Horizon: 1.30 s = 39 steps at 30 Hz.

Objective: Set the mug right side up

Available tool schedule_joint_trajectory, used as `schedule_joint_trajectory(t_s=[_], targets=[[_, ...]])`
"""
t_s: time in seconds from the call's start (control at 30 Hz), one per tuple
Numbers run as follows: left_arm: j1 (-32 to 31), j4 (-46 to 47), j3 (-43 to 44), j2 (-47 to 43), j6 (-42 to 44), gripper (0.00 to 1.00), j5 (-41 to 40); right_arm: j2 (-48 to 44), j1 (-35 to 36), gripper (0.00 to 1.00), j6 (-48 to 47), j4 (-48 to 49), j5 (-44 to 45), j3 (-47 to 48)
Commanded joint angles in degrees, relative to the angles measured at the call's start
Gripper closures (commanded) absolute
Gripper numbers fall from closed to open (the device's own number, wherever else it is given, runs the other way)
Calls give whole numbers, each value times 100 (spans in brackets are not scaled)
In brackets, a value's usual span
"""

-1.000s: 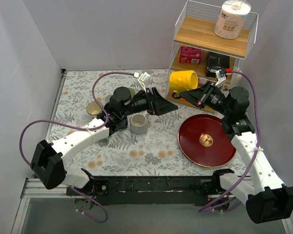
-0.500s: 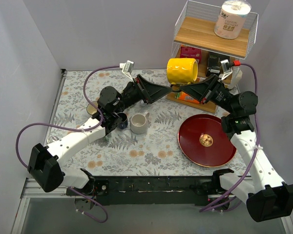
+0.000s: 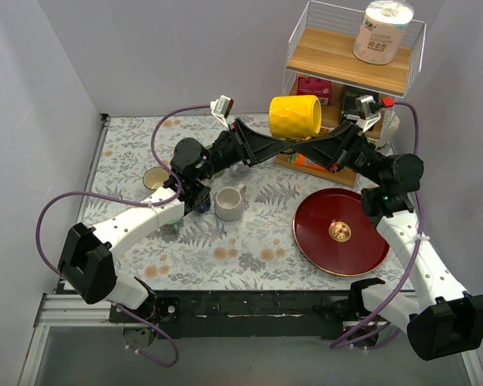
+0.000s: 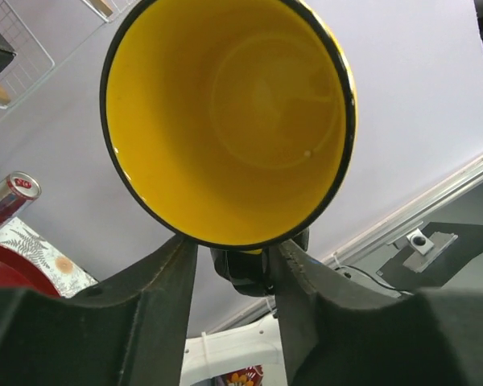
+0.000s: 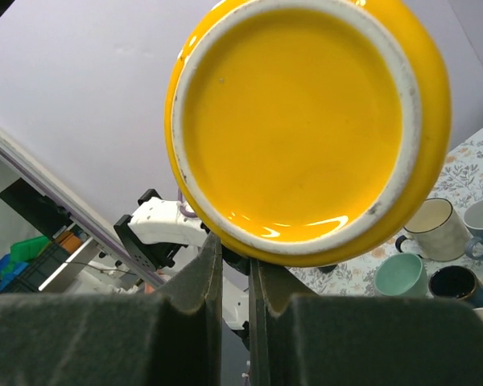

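The yellow mug (image 3: 295, 117) hangs on its side in the air in front of the shelf rack. Its mouth (image 4: 225, 121) faces the left wrist camera and its base (image 5: 294, 121) faces the right one. My right gripper (image 3: 309, 149) comes from the right and is shut on the handle under the mug, with only a thin slit between its fingers (image 5: 235, 251). My left gripper (image 3: 283, 145) reaches in from the left. Its jaws (image 4: 233, 245) stand narrowed just under the rim on either side of the handle; contact is not visible.
A red plate (image 3: 340, 232) lies at the right. A white cup (image 3: 229, 203), a dark cup (image 3: 200, 199) and an olive cup (image 3: 154, 178) stand below the left arm. The wire shelf rack (image 3: 350, 60) holds a paper roll (image 3: 382, 30).
The right gripper lifted the mug higher and a little to the left. The left gripper rose to meet it from below, and its jaws went from wide open to narrow.
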Motion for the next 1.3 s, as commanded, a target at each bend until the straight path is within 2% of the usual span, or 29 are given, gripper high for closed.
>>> schedule_joint_trajectory(t_s=[0.0, 0.07, 0.1, 0.17, 0.3, 0.33, 0.37, 0.43, 0.47, 0.57, 0.73, 0.8, 0.93, 1.07, 1.27], targets=[[-1, 345, 273, -56, -122, 69, 178, -23, 92, 99, -33, 764, -48, 214], [-1, 302, 360, -13, -95, 77, 213, -14, 110, 99, -59, 720, -92, 170], [-1, 275, 396, 5, -52, 87, 231, -14, 110, 99, -129, 668, -92, 161], [-1, 179, 440, 5, 10, 100, 249, -31, 127, 99, -243, 475, -136, 135], [-1, -172, 493, -109, 343, 100, 30, -128, 154, 99, -962, -482, -101, 161], [-1, -512, 519, -144, 579, 100, -58, -172, 145, 99, -1121, -754, 30, 178], [-1, -742, 554, -170, 721, 100, -146, -198, 145, 98, -1296, -1435, 118, 205], [-1, -1469, 712, -223, 1185, 100, -488, -242, 145, 76, -1737, -2359, 451, 257], [-1, -1717, 765, -241, 1327, 100, -629, -260, 145, 51, -1833, -2539, 523, 240], [-1, -2509, 774, -364, 1880, 100, -1261, -321, 136, 31, -2115, -3383, 927, 144], [-1, -3826, 783, -426, 2689, 100, -2079, -330, 119, 24, -3108, -5227, 1866, -172], [-1, -4004, 669, -399, 2979, 100, -2325, -383, 119, 22, -3354, -5484, 2069, -296], [-19, -4636, 511, -329, 3349, 100, -2643, -506, 110, 17, -3575, -6493, 3086, -288], [-54, -5339, 703, 65, 3351, 100, -3117, -480, 101, 16, -3689, -7189, 3880, -33], [-519, -6219, 1415, 1199, 3218, 100, -4057, -330, 110, 15, -3733, -7682, 4180, 205]])
